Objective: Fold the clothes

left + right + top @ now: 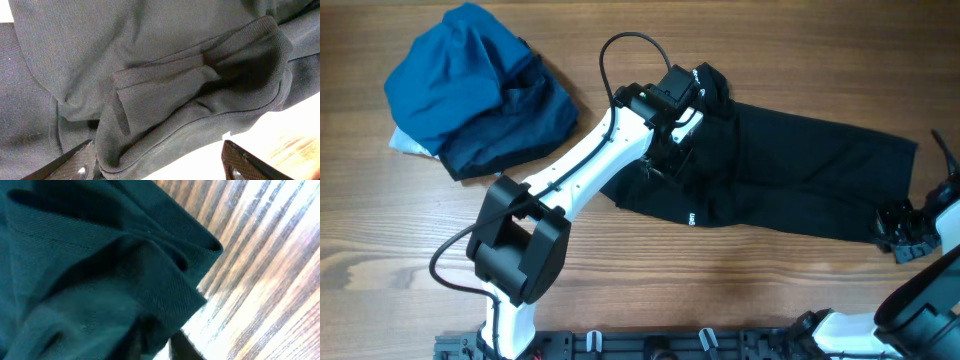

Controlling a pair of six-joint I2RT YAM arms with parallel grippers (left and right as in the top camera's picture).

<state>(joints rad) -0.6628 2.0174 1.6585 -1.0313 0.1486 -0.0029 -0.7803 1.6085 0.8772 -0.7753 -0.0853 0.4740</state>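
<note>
Left gripper (160, 162) wide apart above the collar (165, 80) of the black shirt (800, 165); right gripper (900, 228) tight on its far edge.

Overhead, the left arm (590, 150) covers the left end of the black shirt (800, 165), and the lettering of its logo (688, 216) is too small to read. The left claw (159, 167) shows only fingertips, cut by the lower edge. The right wrist view is blurred.
</note>
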